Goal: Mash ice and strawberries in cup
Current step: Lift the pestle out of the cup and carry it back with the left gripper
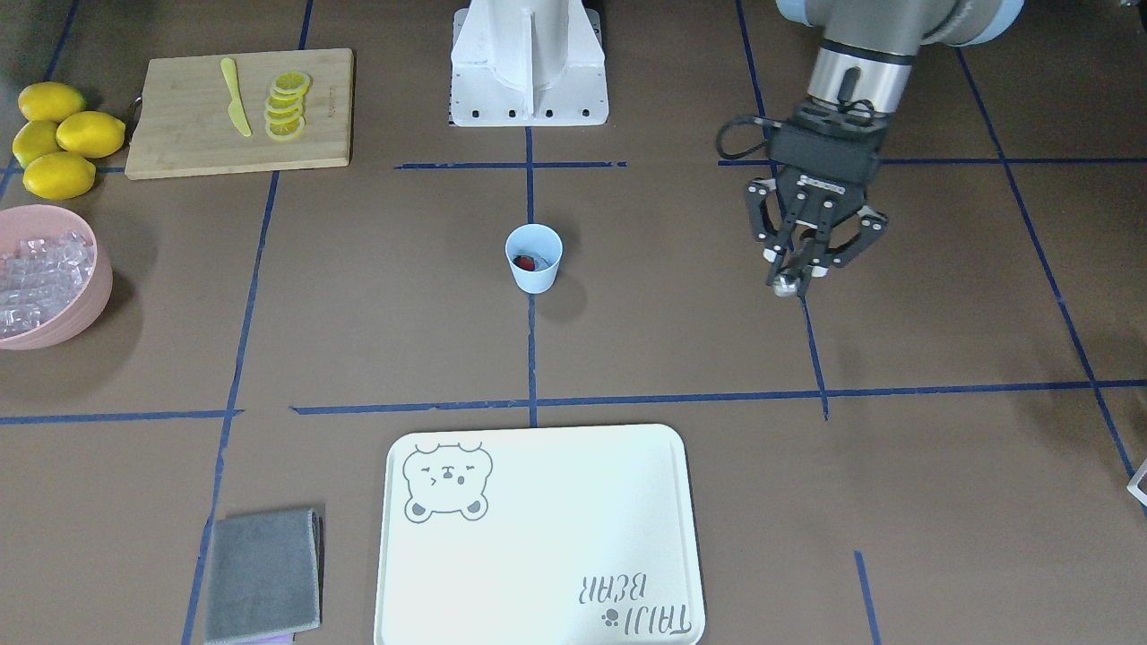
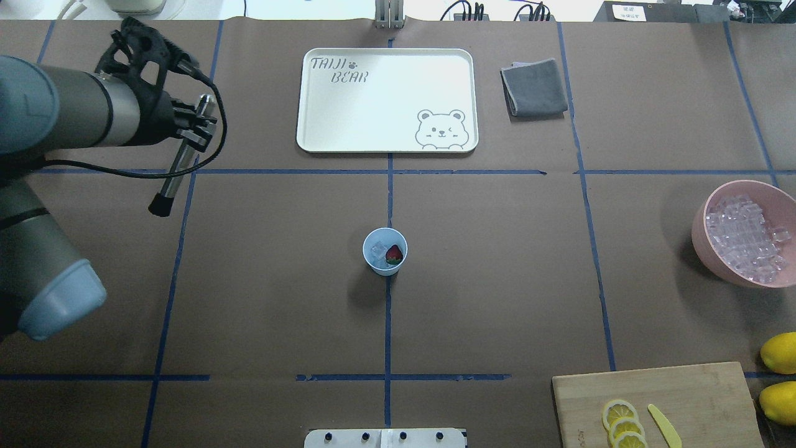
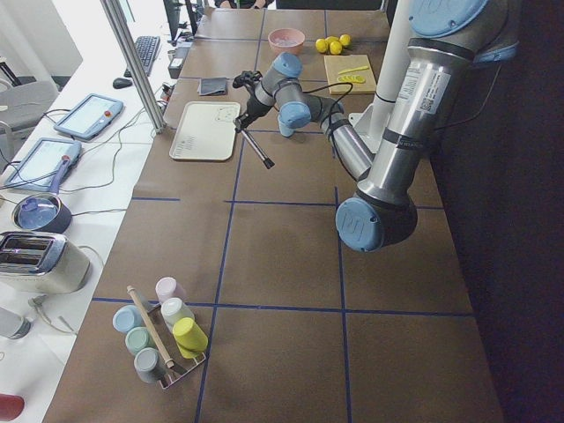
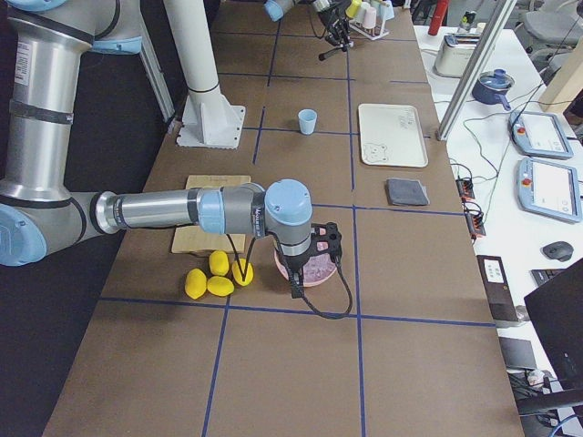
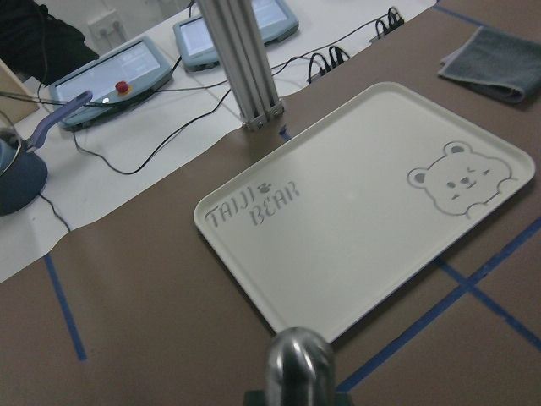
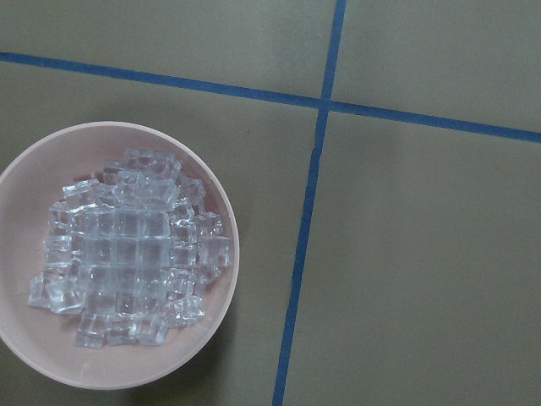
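Observation:
The pale blue cup (image 2: 385,251) stands at the table's middle, also in the front-facing view (image 1: 534,260). Inside it lie a red strawberry (image 2: 393,254) and a clear ice cube (image 2: 377,251). My left gripper (image 2: 194,126) is shut on a metal muddler (image 2: 177,168) with a black end, held tilted above the table far to the cup's left. It also shows in the front-facing view (image 1: 800,267). The muddler's rounded metal top (image 5: 300,368) fills the bottom of the left wrist view. My right gripper (image 4: 305,250) hovers over the pink bowl; it is open.
The pink bowl (image 2: 703,236) full of ice (image 6: 127,254) stands at the right edge. A white bear tray (image 2: 311,124) and a grey cloth (image 2: 535,87) lie at the far side. A cutting board (image 1: 179,134) with lemon slices and a knife lies beside whole lemons (image 1: 58,134).

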